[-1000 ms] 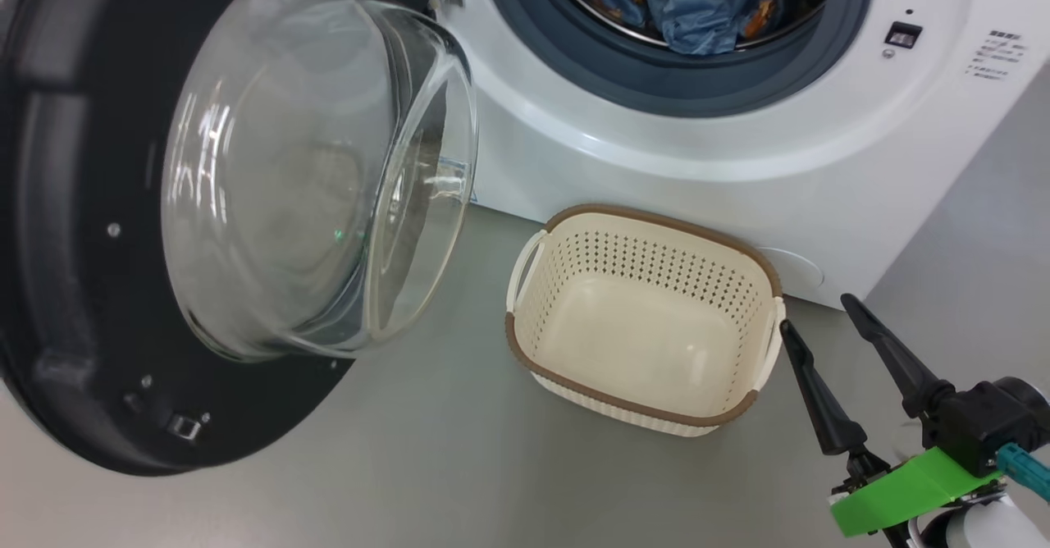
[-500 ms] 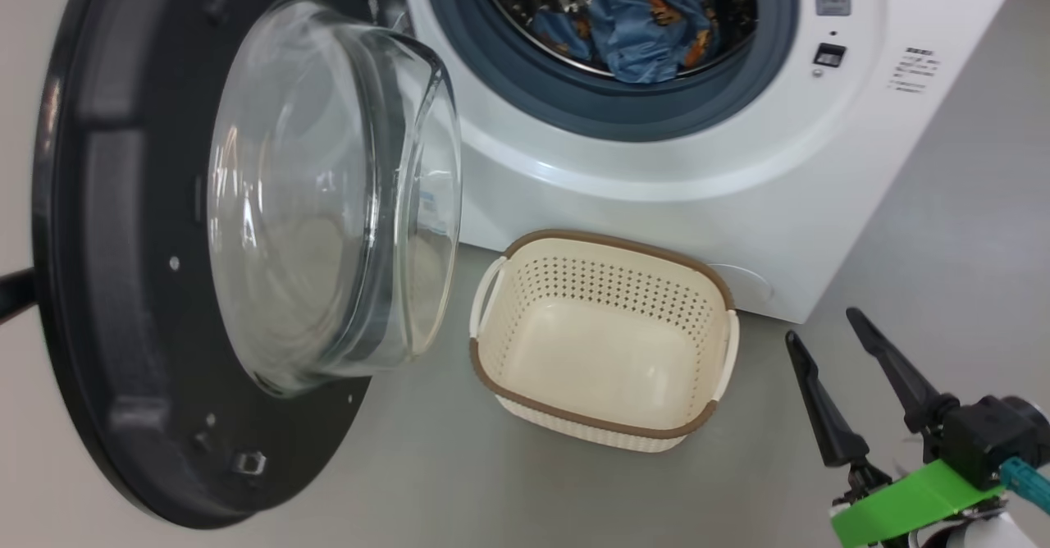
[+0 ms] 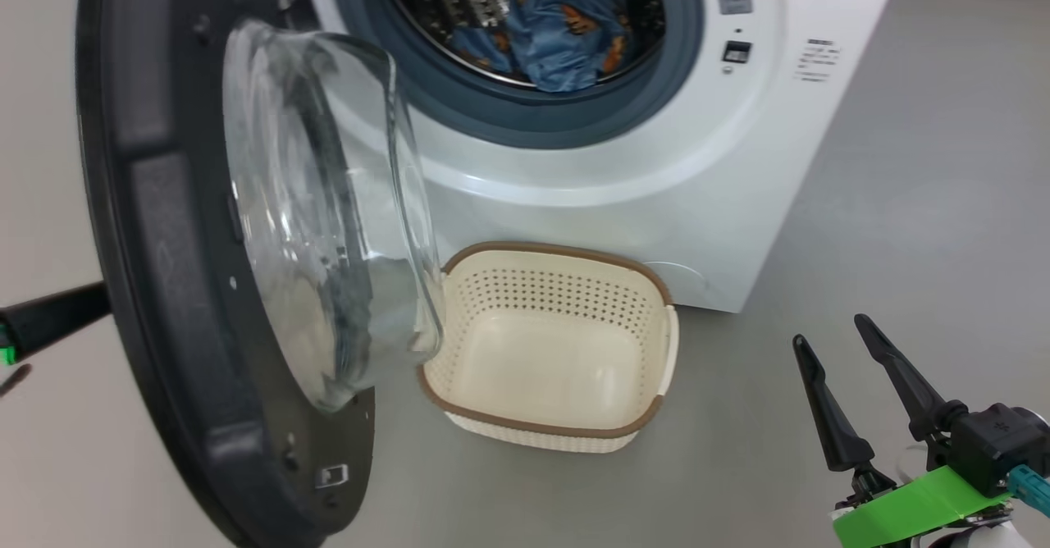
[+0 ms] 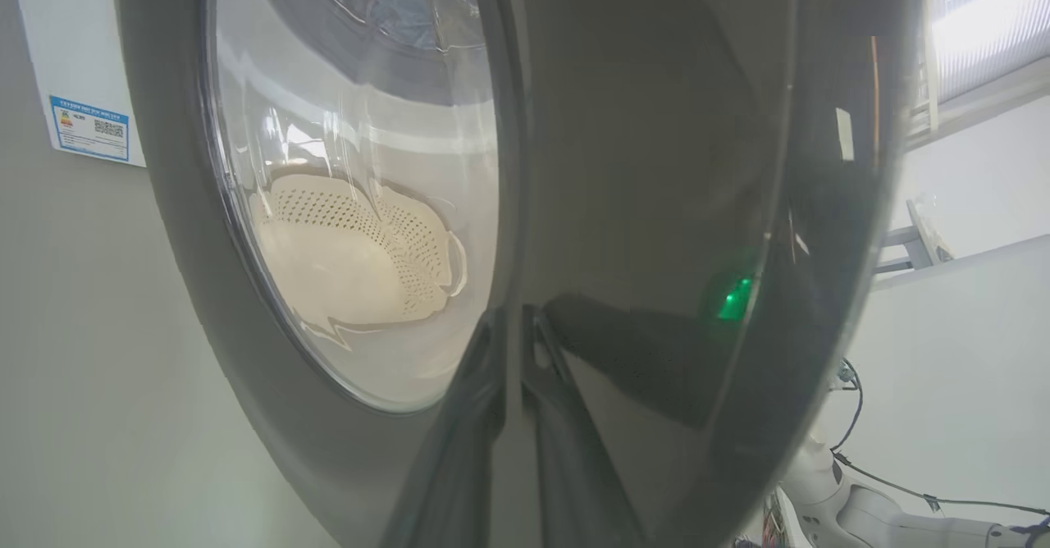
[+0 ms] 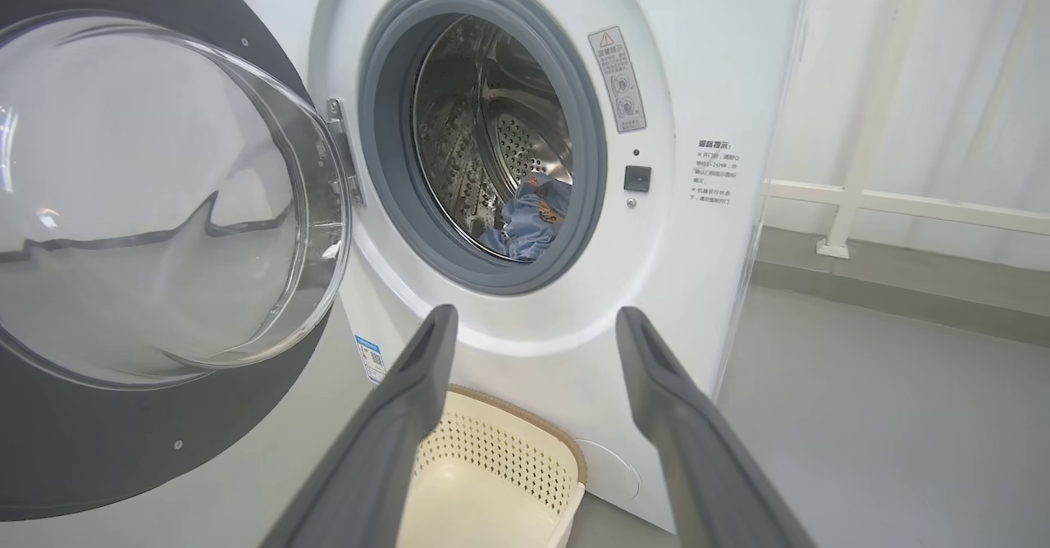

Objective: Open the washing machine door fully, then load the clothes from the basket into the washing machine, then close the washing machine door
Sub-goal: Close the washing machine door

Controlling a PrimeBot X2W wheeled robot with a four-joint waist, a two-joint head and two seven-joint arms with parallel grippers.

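Both fingers of the left gripper [image 4: 513,322] are pressed together, tips against the outer face of the washing machine door [image 3: 164,285], probably to push it closed. The right gripper [image 3: 828,331] hangs spread wide and empty, off to the side of the empty basket [image 3: 566,251]; the clothes [image 3: 558,31] lie inside the washing machine [image 3: 722,171].

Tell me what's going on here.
The clothes lie inside the washing machine, and the basket sits empty on the floor in front. The left gripper, shut, appears to press its tips against the outer face of the washing machine door, which stands partly open. The right gripper hangs open, right of the basket.
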